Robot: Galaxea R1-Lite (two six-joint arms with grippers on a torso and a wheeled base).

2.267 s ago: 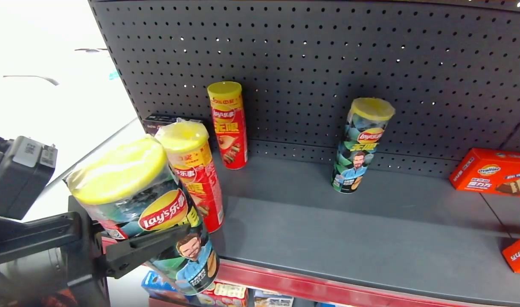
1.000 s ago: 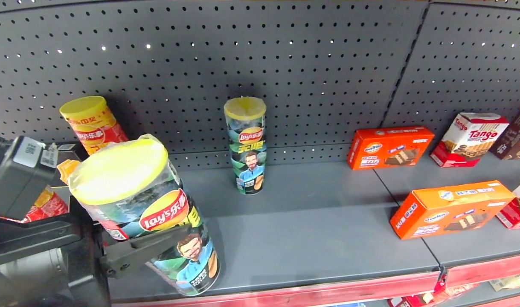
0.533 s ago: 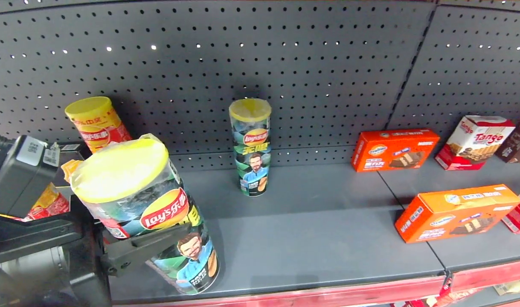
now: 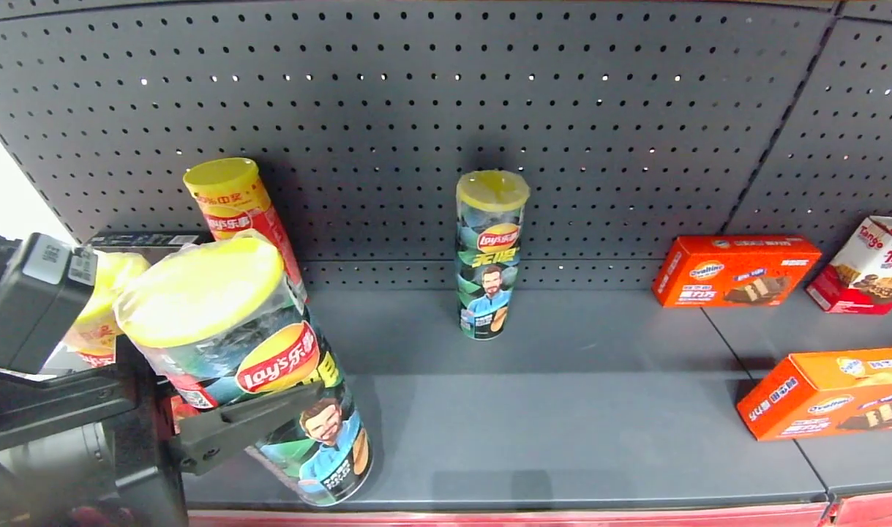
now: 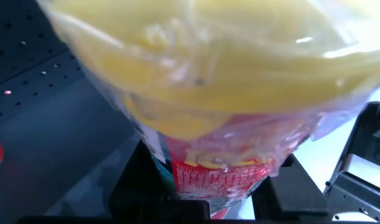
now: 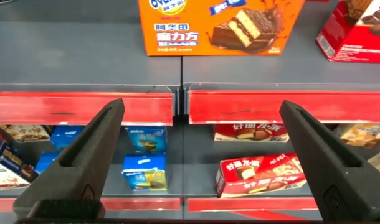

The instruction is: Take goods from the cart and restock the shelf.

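Lower left, the left gripper (image 4: 270, 380) jaws clamp one green can (image 4: 219, 307); a second green can (image 4: 489, 256) stands centre on the shelf (image 4: 599, 424). Seemingly two red cans (image 4: 241, 212) (image 4: 105, 307), two orange boxes (image 4: 735, 269) (image 4: 826, 391). The right gripper (image 6: 202, 109) jaws gape.

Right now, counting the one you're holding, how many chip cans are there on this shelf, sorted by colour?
Green cans: 2, the held can in the left tool and the standing can at the back.
Red cans: 2, the back can and the part-hidden can beside it.
Total: 4
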